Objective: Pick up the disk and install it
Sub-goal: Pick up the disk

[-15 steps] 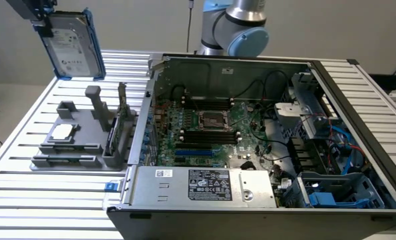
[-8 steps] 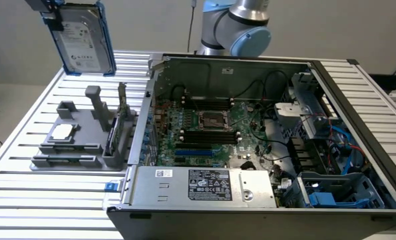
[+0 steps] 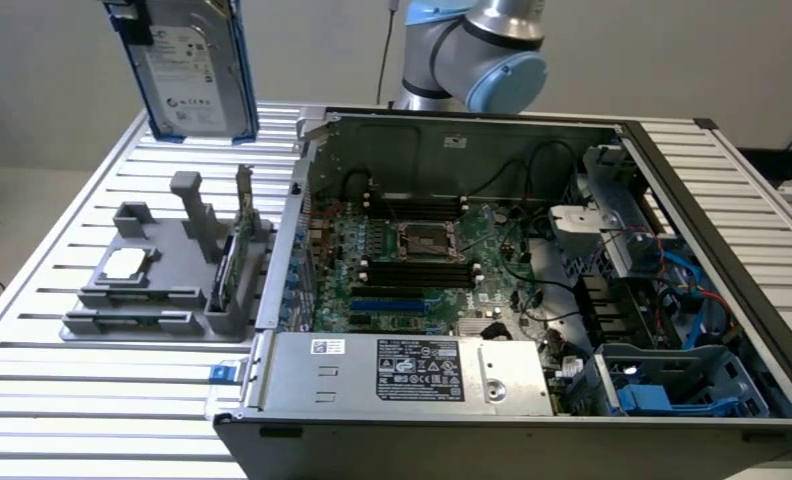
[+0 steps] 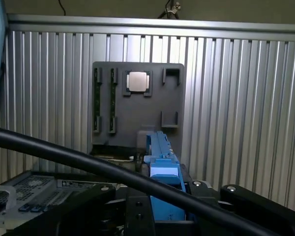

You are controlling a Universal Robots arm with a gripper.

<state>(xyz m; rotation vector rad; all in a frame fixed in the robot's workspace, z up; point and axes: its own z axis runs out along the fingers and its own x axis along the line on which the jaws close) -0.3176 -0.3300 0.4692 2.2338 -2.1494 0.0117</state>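
Clamping the disk (image 4: 163, 169) edge-on in the gripper (image 4: 165, 212), blue frame close in the wrist view. From outside, held upright in the air, label out, well clear of the grey holder (image 3: 143, 295) beside the open computer (image 3: 463, 140).

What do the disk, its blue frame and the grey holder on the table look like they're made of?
Disk: seemingly metal, with a dull silver-grey casing and a white paper-like label.
Frame: likely plastic, a uniform, slightly glossy blue.
Grey holder: probably moulded or printed plastic, matte and evenly dark grey with blocky slots.
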